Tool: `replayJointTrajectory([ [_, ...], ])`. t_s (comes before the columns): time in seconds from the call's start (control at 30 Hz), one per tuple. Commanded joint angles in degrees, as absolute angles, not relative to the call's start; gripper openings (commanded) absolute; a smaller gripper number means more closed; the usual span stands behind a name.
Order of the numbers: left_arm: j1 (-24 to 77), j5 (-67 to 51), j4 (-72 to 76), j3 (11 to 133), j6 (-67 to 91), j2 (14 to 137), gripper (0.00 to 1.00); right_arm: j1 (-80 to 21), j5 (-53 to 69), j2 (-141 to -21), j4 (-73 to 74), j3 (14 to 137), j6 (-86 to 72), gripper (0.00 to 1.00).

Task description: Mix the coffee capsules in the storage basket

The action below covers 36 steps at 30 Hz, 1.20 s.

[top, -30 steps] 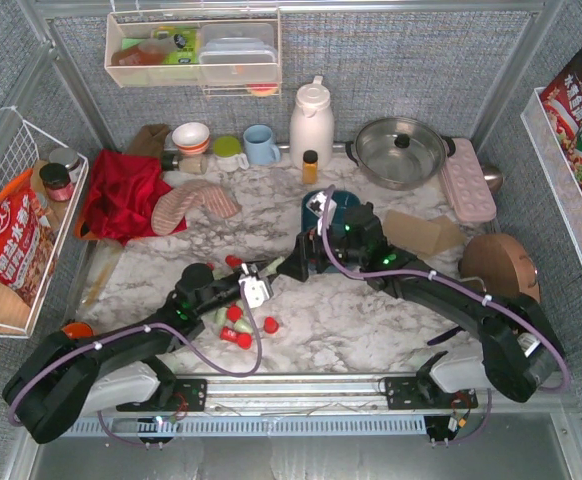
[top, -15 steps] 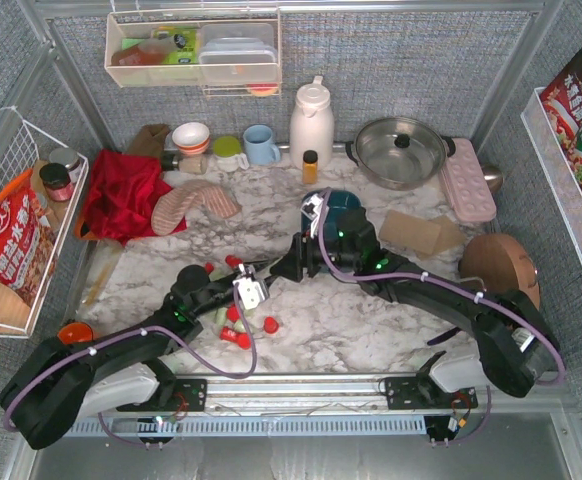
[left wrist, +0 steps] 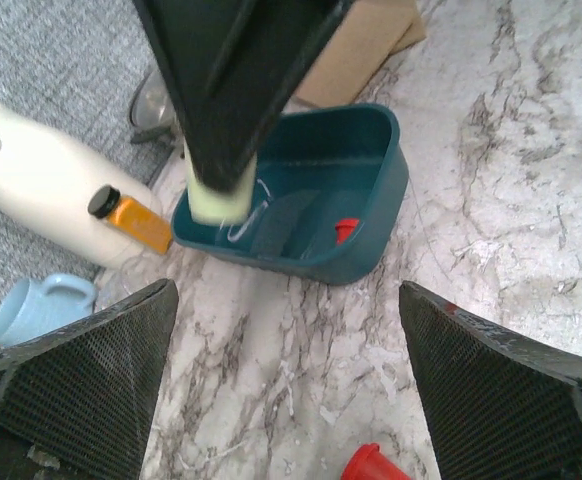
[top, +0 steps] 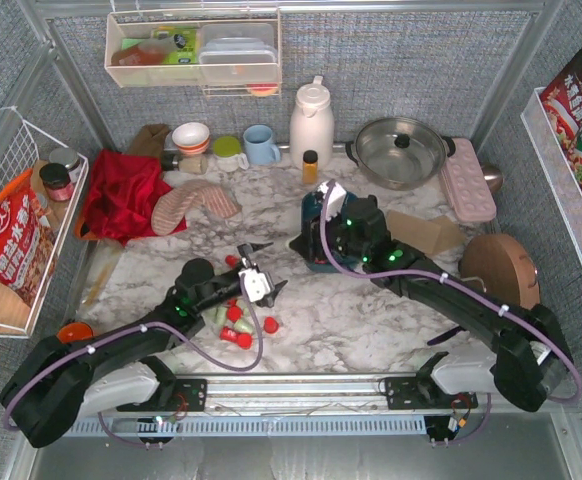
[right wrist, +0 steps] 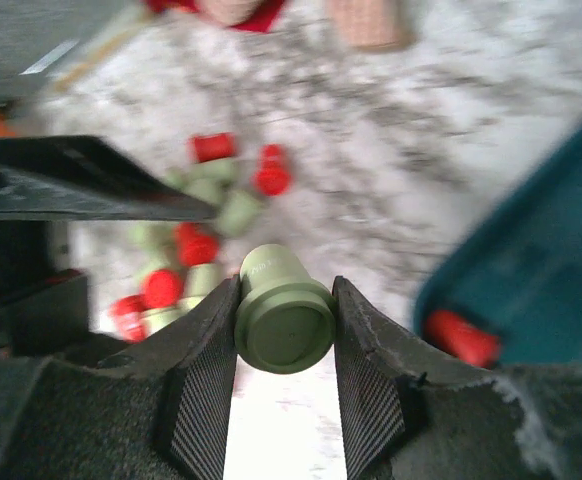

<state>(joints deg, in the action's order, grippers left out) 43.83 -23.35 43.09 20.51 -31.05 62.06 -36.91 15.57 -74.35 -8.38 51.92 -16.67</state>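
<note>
We have the right gripper (right wrist: 283,300) clamped on one pale green tapered plastic capsule (right wrist: 284,330), pads on opposite side walls, flat end toward the wrist camera. The small dark teal plastic storage basket (left wrist: 376,235) sits just beside and below those fingertips. From the left wrist view the capsule hangs at its rim; we can't tell whether it is inside the wall line or just short. One bright red capsule (left wrist: 346,230) lies on the basket floor.

The left gripper (left wrist: 286,330) is spread to full width, holds nothing and points at the basket from a little way off. The loose red and pale green capsules (top: 233,318) lie in a pile on the white marbled tabletop (top: 351,320), under and behind that gripper.

Our read on handling:
- The pods look very light, with a thin rigid shell that is smooth and tapered, so a squeeze tends to push them toward the narrow end and out of the pads.
- We'd take them across the body close to the wide rim, with moderate force. The shell likely dents and the lid film likely punctures if crushed.
- Being light, they will bounce and roll on release, so we'd let go low inside the basket.
- For mixing they should shove aside easily. The basket looks light too and may slide on the marble, so it is worth bracing with the free left gripper.
</note>
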Motion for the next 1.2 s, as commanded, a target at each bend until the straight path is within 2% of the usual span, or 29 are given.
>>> replayJointTrajectory([
  [0.0, 43.7, -18.5, 39.7, 22.0, -27.9, 63.1, 0.99, -36.1, -4.7, -73.1, 0.0, 53.2, -3.4, 0.10],
  [0.07, 43.4, -14.9, 39.9, 22.5, -24.0, 64.4, 0.99, -35.6, -11.2, -73.6, -0.4, 52.3, -2.0, 0.13],
  [0.27, 42.7, 3.8, 37.8, 26.5, -7.5, 68.9, 0.99, -34.8, -14.8, -81.3, -3.1, 51.5, 0.4, 0.41],
  [0.4, 42.4, 5.5, 23.2, 34.7, -2.3, 73.2, 0.99, -34.8, -14.2, -86.5, -2.0, 53.5, 0.1, 0.52],
  [0.47, 42.2, 4.9, 18.1, 37.9, -0.1, 75.2, 0.99, -34.8, -14.2, -88.0, -1.9, 53.9, -0.1, 0.55],
  [0.57, 41.9, 4.0, 12.0, 41.8, 1.7, 77.2, 0.99, -34.8, -15.0, -88.2, -2.0, 53.8, -0.3, 0.65],
  [0.63, 41.5, 4.6, 8.3, 43.8, 3.0, 77.6, 0.99, -34.8, -16.3, -87.7, -2.1, 53.3, -0.2, 0.69],
  [0.8, 41.5, 4.6, -0.4, 46.2, 9.3, 75.6, 0.99, -34.8, -18.2, -85.2, -2.3, 52.1, 0.3, 0.69],
  [1.0, 41.5, 4.2, -7.2, 46.6, 14.2, 78.9, 0.77, -34.8, -19.2, -82.9, -3.8, 50.6, 0.4, 0.69],
  [1.1, 41.5, 3.5, -11.8, 50.2, 15.7, 83.5, 0.60, -34.8, -19.6, -82.5, -3.9, 50.4, 0.7, 0.69],
  [1.17, 41.6, 2.7, -14.9, 52.0, 16.3, 86.0, 0.56, -34.8, -20.0, -82.4, -3.9, 50.2, 0.9, 0.69],
])
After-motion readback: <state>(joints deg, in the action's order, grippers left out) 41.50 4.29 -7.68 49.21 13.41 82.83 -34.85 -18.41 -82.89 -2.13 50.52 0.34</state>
